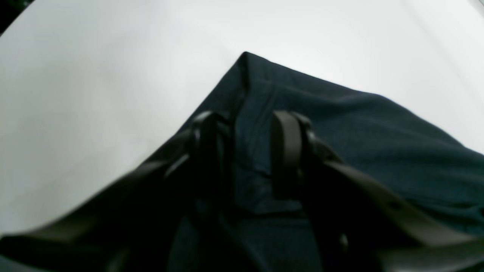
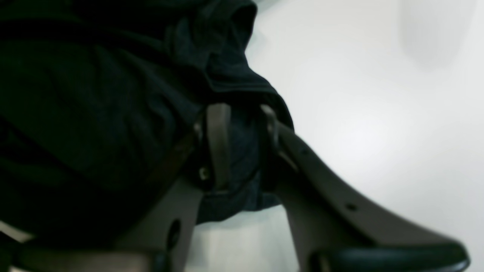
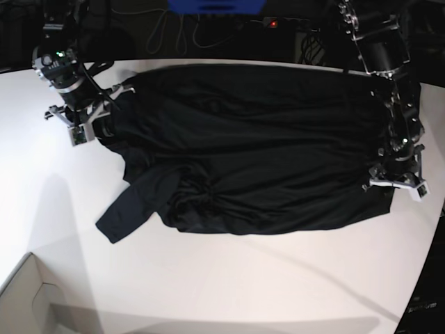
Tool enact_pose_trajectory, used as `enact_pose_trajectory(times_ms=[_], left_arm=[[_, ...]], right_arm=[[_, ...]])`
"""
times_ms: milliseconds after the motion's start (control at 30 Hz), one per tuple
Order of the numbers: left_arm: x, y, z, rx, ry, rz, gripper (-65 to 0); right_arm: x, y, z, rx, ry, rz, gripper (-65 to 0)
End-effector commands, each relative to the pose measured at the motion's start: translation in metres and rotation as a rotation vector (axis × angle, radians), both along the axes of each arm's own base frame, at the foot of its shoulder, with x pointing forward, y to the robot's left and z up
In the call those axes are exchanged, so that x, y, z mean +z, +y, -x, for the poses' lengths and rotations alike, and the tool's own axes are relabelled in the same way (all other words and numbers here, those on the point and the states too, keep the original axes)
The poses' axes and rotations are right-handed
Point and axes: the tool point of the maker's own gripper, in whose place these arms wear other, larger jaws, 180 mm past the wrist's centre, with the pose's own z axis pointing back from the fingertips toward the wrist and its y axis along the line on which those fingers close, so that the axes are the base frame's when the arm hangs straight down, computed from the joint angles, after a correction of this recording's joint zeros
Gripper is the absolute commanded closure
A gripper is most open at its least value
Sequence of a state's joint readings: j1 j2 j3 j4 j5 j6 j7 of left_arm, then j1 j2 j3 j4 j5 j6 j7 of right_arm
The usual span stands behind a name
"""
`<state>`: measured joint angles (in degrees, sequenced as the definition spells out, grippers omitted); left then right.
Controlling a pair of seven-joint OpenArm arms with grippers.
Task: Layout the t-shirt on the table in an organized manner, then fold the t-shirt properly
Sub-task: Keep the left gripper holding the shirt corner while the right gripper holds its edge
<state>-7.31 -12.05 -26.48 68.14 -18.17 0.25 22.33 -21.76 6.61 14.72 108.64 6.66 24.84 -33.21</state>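
The large white matte table (image 3: pixel 229 278) lies bare along the whole near side and the base view's left, giving open passage there. The plain black thin t-shirt (image 3: pixel 257 153) covers the middle and far side, bunched into raised folds near its lower sleeve. A pale cardboard box corner (image 3: pixel 31 299) blocks the near left edge. Dark cables, seemingly, crowd beyond the far rim.

Behind it all the room is dark, with thin looping cables (image 3: pixel 174 31), a small red light (image 3: pixel 273 23) and a flat blue thing (image 3: pixel 217 5). A pale cardboard box corner (image 3: pixel 31 299) pokes in low down.
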Motion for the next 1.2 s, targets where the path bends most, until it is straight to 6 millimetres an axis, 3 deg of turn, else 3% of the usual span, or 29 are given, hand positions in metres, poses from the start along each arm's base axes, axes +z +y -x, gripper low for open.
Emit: enact_pose_trajectory(times_ms=[0,133,400,567,733,1167], left_arm=[[0.02,0.006,-0.011,0.002,-0.058,-0.028,-23.2],[0.019,0.006,-0.011,0.003,-0.056,-0.029,-23.2],[-0.004,0.006,-0.01,0.013,-0.004,0.008,-23.1],[-0.003,0.006,-0.01,0.014,-0.007,0.009,-23.1],[0.018,0.007,-0.014,0.007,-0.054,-0.017,-23.1],[0.019,0.005,-0.016,0.002,-0.057,-0.015,-23.1]], right_arm=[[0.011,0.0,-0.006,0.006,-0.045,-0.006,-13.7],[0.01,0.0,-0.005,0.005,-0.04,-0.005,-13.7],[0.01,0.0,-0.005,0.005,-0.04,-0.005,-13.7],[0.01,0.0,-0.005,0.005,-0.04,-0.005,-13.7],[0.01,0.0,-0.006,0.005,-0.043,-0.005,-13.7],[0.011,0.0,-0.007,0.005,-0.045,-0.005,-13.7]])
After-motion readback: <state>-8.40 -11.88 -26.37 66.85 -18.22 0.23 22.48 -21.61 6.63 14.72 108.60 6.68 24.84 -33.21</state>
